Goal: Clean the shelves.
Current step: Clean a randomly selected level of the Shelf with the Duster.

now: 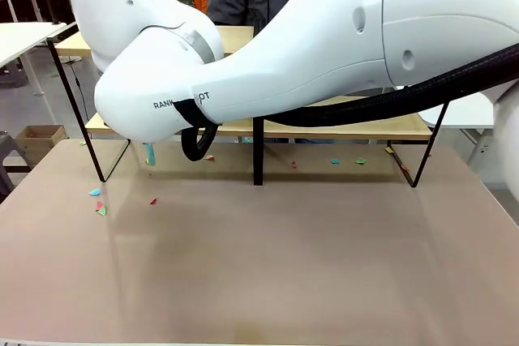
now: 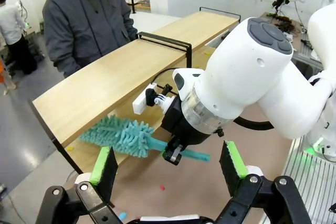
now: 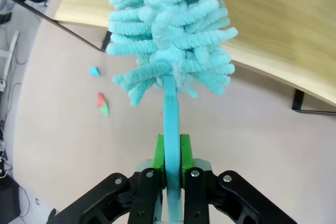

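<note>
The right gripper (image 3: 172,153) is clamped on the thin handle of a teal duster (image 3: 168,30), whose fluffy head reaches the end of the shelves (image 3: 273,30). From the left wrist, the head lies under the shelves' top board and over the lower one; whether it touches the wood cannot be told. The left gripper (image 2: 169,163) hangs in front of the shelves with its fingers spread wide and nothing between them. A person (image 2: 86,19) in a grey jacket stands just behind the shelves.

From the front, the bulky right arm (image 1: 324,46) crosses in front of the shelves and covers much of them. Coloured paper scraps (image 1: 97,200) dot the tabletop (image 1: 259,281) below and in front of the shelves.

The risks look plain. The grip sits far down a narrow handle, so a hard push against a board could twist the duster in the jaws. The arm's wrist rides near the shelves' black frame (image 2: 163,40), and a wide sweep could knock it. The idle left gripper waits close by and could be struck.
</note>
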Tool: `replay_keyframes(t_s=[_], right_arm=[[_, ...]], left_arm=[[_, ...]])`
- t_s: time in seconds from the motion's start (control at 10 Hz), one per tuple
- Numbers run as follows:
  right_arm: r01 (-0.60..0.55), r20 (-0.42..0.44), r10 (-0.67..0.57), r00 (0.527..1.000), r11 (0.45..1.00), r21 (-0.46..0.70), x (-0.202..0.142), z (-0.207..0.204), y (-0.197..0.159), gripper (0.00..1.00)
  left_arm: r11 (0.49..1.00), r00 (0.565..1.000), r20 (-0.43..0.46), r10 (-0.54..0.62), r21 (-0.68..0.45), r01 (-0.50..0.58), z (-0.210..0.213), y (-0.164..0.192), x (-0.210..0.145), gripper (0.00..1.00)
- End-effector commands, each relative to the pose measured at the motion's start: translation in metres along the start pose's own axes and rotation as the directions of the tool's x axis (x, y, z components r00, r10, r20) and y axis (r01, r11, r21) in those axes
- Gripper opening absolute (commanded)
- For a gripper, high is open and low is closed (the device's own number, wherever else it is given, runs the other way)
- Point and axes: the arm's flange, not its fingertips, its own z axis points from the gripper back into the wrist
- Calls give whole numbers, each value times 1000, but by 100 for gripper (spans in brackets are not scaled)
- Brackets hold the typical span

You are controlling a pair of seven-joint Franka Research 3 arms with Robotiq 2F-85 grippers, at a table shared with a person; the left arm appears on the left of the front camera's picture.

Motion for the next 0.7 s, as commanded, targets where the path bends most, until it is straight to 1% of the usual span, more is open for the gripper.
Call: replay_keyframes(t_s=[0.0, 0.1, 0.4, 0.6], right_arm=[[22, 34, -20, 999, 998, -65, 7, 7, 4, 12], [1, 39, 3, 999, 995, -101, 11, 8, 4, 12], [-82, 62, 92, 994, 986, -144, 26, 16, 12, 12], [-129, 27, 136, 990, 977, -169, 35, 12, 23, 12]], left_arm=[[1000, 1000, 2, -2, -6, 2, -1, 0, -1, 100], [1000, 1000, 2, -2, -6, 2, -1, 0, -1, 100], [1000, 1000, 2, -2, -6, 2, -1, 0, -1, 100], [1000, 1000, 2, -2, -6, 2, -1, 0, -1, 100]])
